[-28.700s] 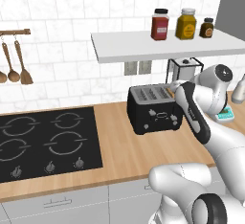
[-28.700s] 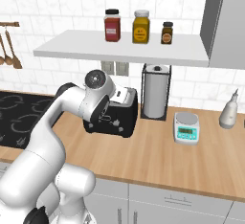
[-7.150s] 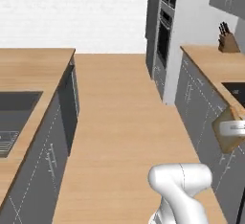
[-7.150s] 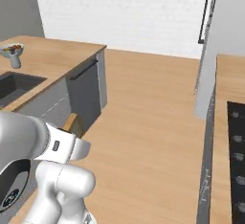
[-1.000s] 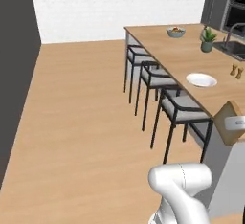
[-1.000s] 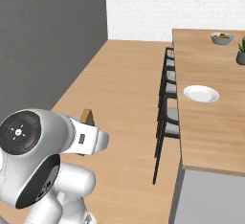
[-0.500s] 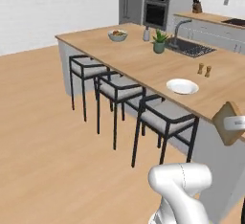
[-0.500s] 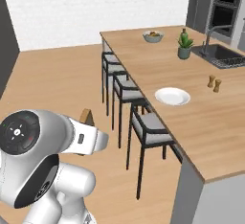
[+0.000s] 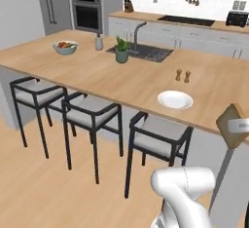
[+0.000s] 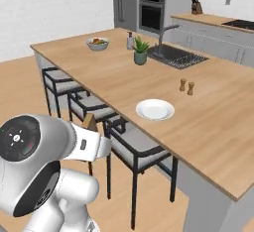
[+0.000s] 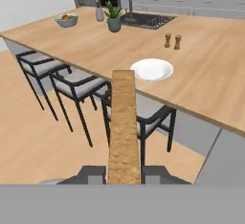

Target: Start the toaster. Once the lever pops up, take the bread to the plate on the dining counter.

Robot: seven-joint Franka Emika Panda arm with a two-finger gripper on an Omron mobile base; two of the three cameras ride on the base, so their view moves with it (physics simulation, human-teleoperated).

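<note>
My gripper point(image 11: 123, 174) is shut on the bread point(image 11: 123, 122), a light-brown slice seen edge-on and held upright. The same bread point(image 9: 231, 123) shows at the right edge of the left base view, and its corner point(image 10: 90, 121) pokes up behind my arm in the right base view. The round white plate point(image 11: 151, 69) point(image 9: 175, 99) point(image 10: 155, 109) lies bare near the front edge of the light-wood dining counter point(image 9: 107, 78) point(image 10: 218, 122), ahead of the bread and apart from it. The black toaster point(image 9: 237, 18) stands far off on the wall counter.
Three dark-framed stools point(image 9: 92, 109) line the counter's near side, one right below the plate. On the counter are two small shakers point(image 9: 183, 75), a potted plant point(image 9: 121, 55), a fruit bowl point(image 9: 65, 47) and a dark sink point(image 9: 146, 52) with a faucet.
The whole picture has shifted, so the base has moved: the dining counter and plate now lie closer and more squarely ahead. The bread stays in the shut gripper.
</note>
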